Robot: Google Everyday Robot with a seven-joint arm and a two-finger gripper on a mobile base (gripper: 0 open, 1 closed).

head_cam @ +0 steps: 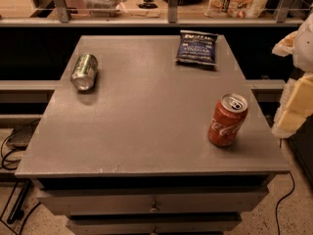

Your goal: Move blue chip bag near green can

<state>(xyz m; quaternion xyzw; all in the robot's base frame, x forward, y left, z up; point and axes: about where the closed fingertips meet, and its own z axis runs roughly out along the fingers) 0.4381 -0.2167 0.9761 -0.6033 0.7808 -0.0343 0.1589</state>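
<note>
The blue chip bag (196,48) lies flat near the far right corner of the grey table (142,131). The green can (84,71) lies on its side near the table's left edge, its silver top facing the front. The two are far apart across the table. My gripper (295,102), white and pale yellow, hangs at the right edge of the view, beyond the table's right side. It is to the right of the bag and nearer the front, and it touches nothing.
A red Coca-Cola can (227,120) stands upright on the right front part of the table. A railing and shelf with bags and boxes (239,1) runs behind the table. Cables (10,155) lie on the floor at left.
</note>
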